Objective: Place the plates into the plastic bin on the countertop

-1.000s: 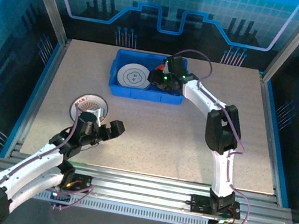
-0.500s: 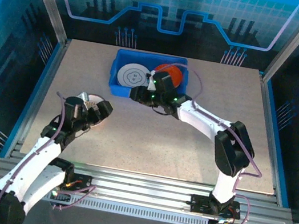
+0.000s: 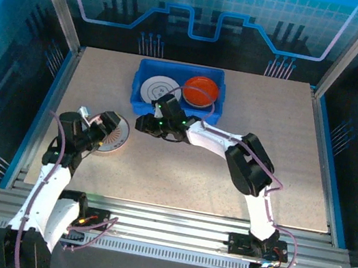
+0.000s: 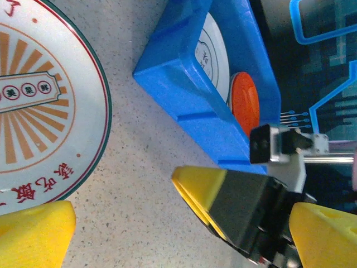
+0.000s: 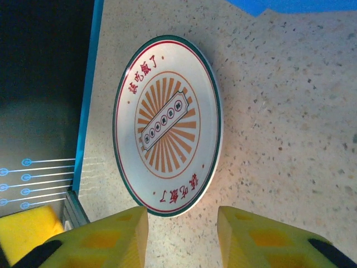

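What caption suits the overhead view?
Left gripper and right gripper flank a sunburst plate on the countertop; white plate and orange plate lie in the blue bin.

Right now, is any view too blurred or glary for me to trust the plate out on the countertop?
Right wrist: plate sharp, lettering readable, no glare, soft shadow at its lower edge; right gripper slightly soft. Left wrist: plate cropped by the frame edge but crisp, near yellow pads blurred. Top external: even light, no glare, left gripper covering part of the plate.

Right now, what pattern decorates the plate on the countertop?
Plate: orange sunburst, red characters, green rim; clearest in right wrist view.
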